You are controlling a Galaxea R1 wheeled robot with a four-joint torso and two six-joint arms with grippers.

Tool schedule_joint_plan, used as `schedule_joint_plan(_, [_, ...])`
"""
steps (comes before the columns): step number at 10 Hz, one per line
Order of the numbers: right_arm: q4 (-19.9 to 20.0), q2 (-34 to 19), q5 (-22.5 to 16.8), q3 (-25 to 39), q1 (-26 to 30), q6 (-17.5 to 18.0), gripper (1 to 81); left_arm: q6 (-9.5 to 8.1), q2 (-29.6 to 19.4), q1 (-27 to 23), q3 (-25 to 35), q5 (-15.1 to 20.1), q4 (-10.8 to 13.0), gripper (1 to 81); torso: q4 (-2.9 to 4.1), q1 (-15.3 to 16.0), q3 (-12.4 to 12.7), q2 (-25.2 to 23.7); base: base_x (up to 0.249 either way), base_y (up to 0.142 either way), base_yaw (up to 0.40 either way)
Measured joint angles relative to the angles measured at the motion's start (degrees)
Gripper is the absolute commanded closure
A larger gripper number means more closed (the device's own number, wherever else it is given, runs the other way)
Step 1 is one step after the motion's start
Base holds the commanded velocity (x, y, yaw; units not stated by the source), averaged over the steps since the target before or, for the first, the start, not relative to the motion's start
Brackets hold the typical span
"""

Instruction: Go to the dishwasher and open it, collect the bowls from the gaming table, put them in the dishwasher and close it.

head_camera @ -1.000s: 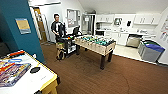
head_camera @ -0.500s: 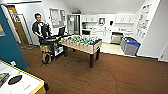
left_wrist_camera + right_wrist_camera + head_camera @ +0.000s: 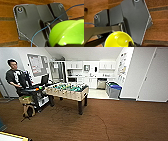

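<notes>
A green bowl [image 3: 67,33] sits right up against the left wrist, over brown floor [image 3: 7,28]; can't tell if that hand grips it. Another bowl [image 3: 118,39] looks yellower at the right wrist, same story. Ahead, a foosball table [image 3: 68,92], a person [image 3: 16,77] beside it, kitchen counter [image 3: 100,78] at the back.

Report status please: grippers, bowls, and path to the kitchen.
Left wrist view: lime-green bowl close by. Right wrist view: yellow-green bowl close by. Foosball table and person stand ahead-left; kitchen counter beyond.
</notes>
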Motion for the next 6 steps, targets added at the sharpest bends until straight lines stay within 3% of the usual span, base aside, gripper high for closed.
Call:
schedule_joint_plan(3, [-0.05, 0.0, -0.04, 0.0, -0.01, 0.0, 81.1, -0.02, -0.02, -0.16, -0.02, -0.02, 0.0, 81.1, 0.0, -0.01, 0.0, 0.0, 0.0, 0.0, -0.305])
schedule_joint_plan(6, [-0.13, 0.09, -0.12, 0.0, 0.27, -0.17, 81.1, -0.13, -0.1, -0.18, 0.0, -0.09, -0.05, 81.1, 0.0, -0.01, 0.0, 0.0, 0.0, 0.0, -0.043])
